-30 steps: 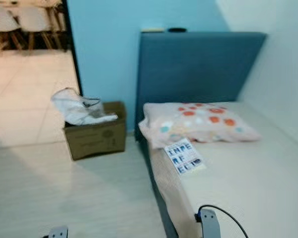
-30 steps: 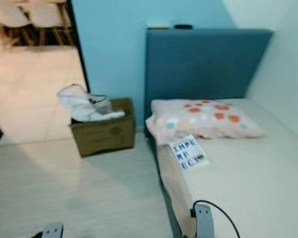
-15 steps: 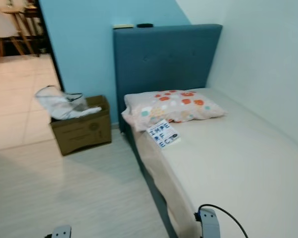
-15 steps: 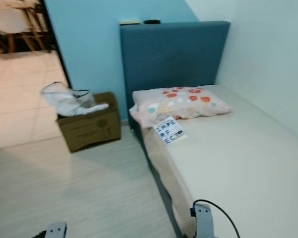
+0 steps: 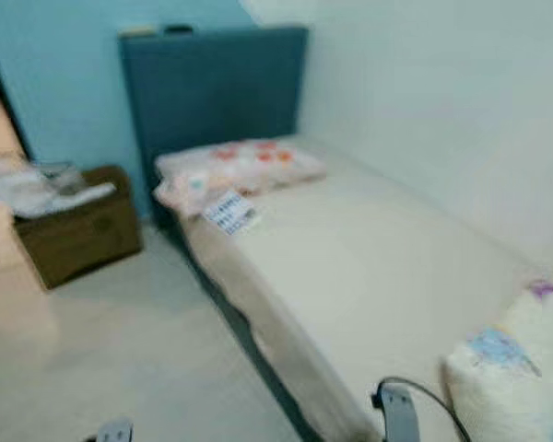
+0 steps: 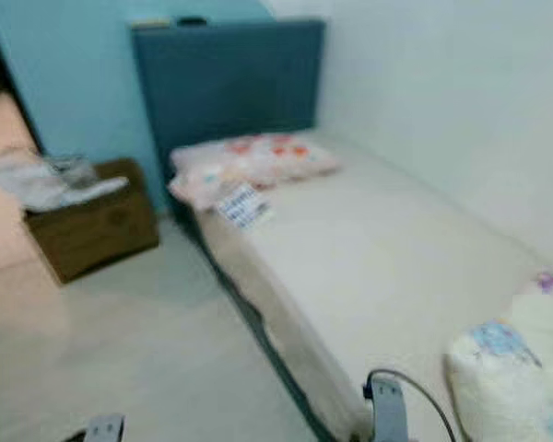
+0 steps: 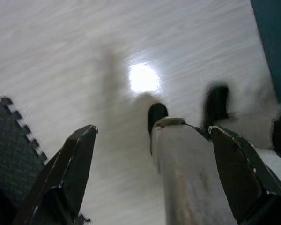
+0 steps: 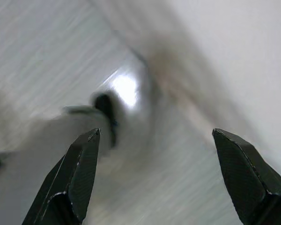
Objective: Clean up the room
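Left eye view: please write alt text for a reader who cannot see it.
A blurred bedroom: a cream-sheeted bed with a dark blue padded headboard and a spotted pink pillow. A brown cardboard box holding white bags stands on the pale floor beside it.

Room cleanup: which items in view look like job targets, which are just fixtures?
Likely job:
- white card with dark lettering on the mattress
- white bag in the brown cardboard box
- white patterned bundle at the bed's near end

Fixtures:
- floral pillow
- blue headboard

You see the bed [image 5: 369,267] carrying a spotted pillow [image 5: 235,166] beside the blue headboard [image 5: 212,83], a printed card [image 5: 229,212] just beside that pillow, and a white patterned bundle [image 5: 516,378] well apart from the headboard.
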Controlling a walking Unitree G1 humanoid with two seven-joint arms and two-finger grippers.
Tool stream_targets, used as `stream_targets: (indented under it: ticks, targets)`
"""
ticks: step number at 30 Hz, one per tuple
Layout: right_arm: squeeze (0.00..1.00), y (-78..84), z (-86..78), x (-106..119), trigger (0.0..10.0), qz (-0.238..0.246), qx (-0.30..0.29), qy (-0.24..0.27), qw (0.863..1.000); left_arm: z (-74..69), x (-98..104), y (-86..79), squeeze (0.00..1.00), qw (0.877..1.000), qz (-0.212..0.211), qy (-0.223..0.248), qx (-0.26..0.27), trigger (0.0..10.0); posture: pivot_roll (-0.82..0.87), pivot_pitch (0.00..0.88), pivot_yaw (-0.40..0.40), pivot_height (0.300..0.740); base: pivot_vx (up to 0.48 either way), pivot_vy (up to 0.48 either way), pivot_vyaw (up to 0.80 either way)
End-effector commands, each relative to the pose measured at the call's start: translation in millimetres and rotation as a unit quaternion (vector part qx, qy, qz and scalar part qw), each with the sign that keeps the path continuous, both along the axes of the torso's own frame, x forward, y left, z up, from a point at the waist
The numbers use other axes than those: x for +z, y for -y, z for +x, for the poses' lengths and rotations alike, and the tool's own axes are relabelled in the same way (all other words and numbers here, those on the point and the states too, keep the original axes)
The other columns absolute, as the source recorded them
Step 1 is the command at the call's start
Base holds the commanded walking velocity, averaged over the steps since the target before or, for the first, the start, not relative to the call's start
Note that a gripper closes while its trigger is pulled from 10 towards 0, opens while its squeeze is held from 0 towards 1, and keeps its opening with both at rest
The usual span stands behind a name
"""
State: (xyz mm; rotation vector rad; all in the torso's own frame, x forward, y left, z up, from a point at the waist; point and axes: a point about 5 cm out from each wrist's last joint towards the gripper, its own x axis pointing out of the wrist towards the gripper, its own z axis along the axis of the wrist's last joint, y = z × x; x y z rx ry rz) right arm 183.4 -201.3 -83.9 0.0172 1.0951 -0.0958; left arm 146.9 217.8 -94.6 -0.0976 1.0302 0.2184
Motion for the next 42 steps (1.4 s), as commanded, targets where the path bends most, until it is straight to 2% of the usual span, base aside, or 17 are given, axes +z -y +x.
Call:
stream_targets:
  ticks: [1,15,33,42]
  targets:
    - [0.00,0.5,5.5,3,10.0,-0.003,0.001,0.007,1.000,-5.2,-2,-0.9,0.00,1.000,0.001,-0.011,-0.002,10.0,0.01,0.000,-0.028,0.740,-0.371,0.000,-0.76]
    - [0.00,2.5,11.2,6,10.0,-0.010,-0.005,0.014,1.000,-4.4,-2,0.2,0.00,1.000,0.000,-0.010,-0.005,10.0,0.00,0.000,-0.026,0.740,-0.365,0.000,-0.76]
    - [0.00,5.3,15.5,9,10.0,-0.024,-0.025,0.024,0.999,0.1,1,-0.7,0.00,0.999,0.011,0.009,-0.035,10.0,0.00,0.000,-0.022,0.740,0.000,0.000,-0.75]
    - [0.00,3.7,24.4,13,10.0,-0.020,-0.026,0.044,0.998,0.6,1,-0.3,0.00,0.999,0.014,0.008,-0.046,10.0,0.00,0.000,-0.020,0.740,0.093,0.000,0.00]
